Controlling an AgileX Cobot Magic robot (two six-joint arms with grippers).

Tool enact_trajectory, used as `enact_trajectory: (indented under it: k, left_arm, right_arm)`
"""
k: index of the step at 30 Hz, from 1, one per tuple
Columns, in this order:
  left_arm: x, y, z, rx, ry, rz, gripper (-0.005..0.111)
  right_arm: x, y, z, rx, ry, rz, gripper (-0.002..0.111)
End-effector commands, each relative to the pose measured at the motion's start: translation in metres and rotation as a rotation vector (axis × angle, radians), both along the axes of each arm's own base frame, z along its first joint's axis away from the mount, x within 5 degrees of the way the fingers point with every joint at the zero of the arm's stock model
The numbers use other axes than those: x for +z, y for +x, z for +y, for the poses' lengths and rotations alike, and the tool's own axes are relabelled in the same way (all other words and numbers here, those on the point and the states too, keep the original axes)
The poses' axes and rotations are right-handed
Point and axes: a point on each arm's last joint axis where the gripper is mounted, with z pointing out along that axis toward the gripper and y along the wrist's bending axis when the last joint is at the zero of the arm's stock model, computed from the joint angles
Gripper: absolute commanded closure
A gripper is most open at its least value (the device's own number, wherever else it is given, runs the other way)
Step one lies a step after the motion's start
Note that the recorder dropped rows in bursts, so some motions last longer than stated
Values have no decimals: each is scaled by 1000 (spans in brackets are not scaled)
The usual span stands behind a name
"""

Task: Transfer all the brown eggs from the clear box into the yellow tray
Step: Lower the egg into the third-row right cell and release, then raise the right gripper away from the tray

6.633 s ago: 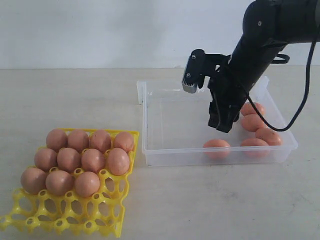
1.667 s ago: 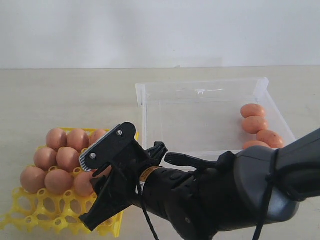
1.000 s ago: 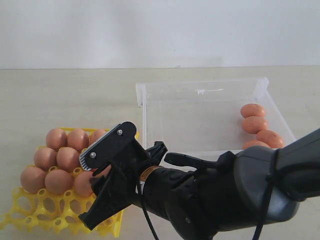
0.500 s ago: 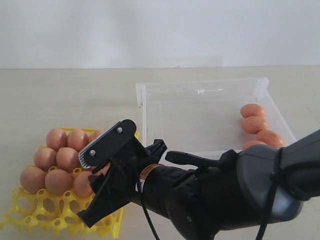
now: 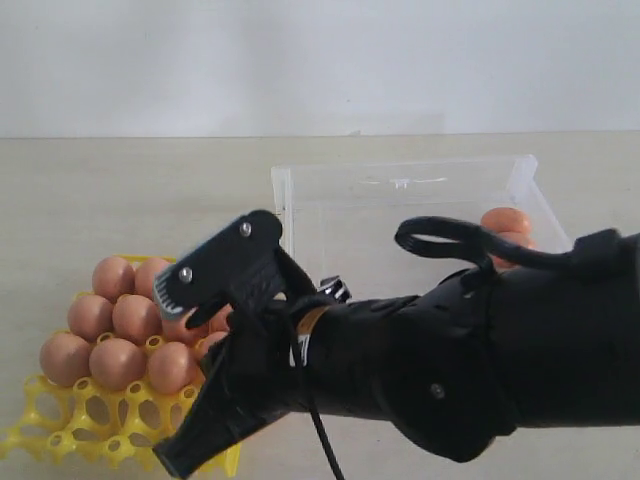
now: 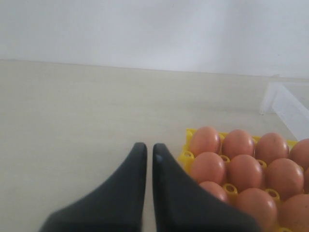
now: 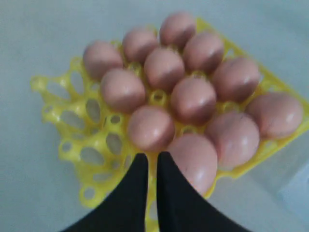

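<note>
**Hazards, near to far**

1. The right gripper hangs low over the near edge of the yellow tray. Its jaws are pressed together and hold nothing. In the right wrist view its tips stand just beside the nearest egg and above the open lattice. A sideways sweep on withdrawal can clip that egg. A low pass can hook a peg and drag the light tray across the bench.
2. The left gripper is empty, its jaws all but closed. It hovers above bare bench just off one edge of the tray. The exterior view does not show it, so its depth in the scene cannot be fixed. Any advance toward the tray risks pushing into the outer row.
3. The right arm lies across the clear box, and its cable loops above the box interior. A quick swing back can catch the loop on the box wall and shift the box.
4. The arm hides most of the box's right side. How many eggs remain there cannot be told.

**Orientation of the brown eggs**

- Tray, near left: about a dozen brown eggs sit in cups with their long axes roughly upright and rounded ends up. The empty cups lie along the near rows. Whether blunt or pointed ends face up cannot be told.
- Box, far right: at least two eggs show. They appear to lie on their sides with their long axes running left to right. I judge they will roll readily on the smooth floor if nudged off-centre.
</note>
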Motion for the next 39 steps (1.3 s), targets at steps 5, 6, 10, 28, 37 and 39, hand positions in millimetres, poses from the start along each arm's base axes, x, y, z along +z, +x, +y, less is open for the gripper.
enact_trajectory:
  k: [5, 6, 10, 28, 37, 39]
  left_arm:
    - [-1, 0, 0, -5, 5, -6, 103]
    - [-1, 0, 0, -5, 5, -6, 103]
    - [-1, 0, 0, -5, 5, -6, 103]
    - [-1, 0, 0, -5, 5, -6, 103]
    - [-1, 0, 0, -5, 5, -6, 103]
    - [-1, 0, 0, -5, 5, -6, 103]
  right_arm:
    - [-40, 6, 5, -31, -63, 56, 108]
    - [-43, 7, 5, -34, -67, 55, 108]
    - [-48, 10, 6, -43, -63, 38, 108]
    - [134, 91, -135, -554, -13, -646, 108]
    - [150, 185, -315, -1045, 135, -416, 108]
    - [186, 190, -316, -1038, 155, -529, 108]
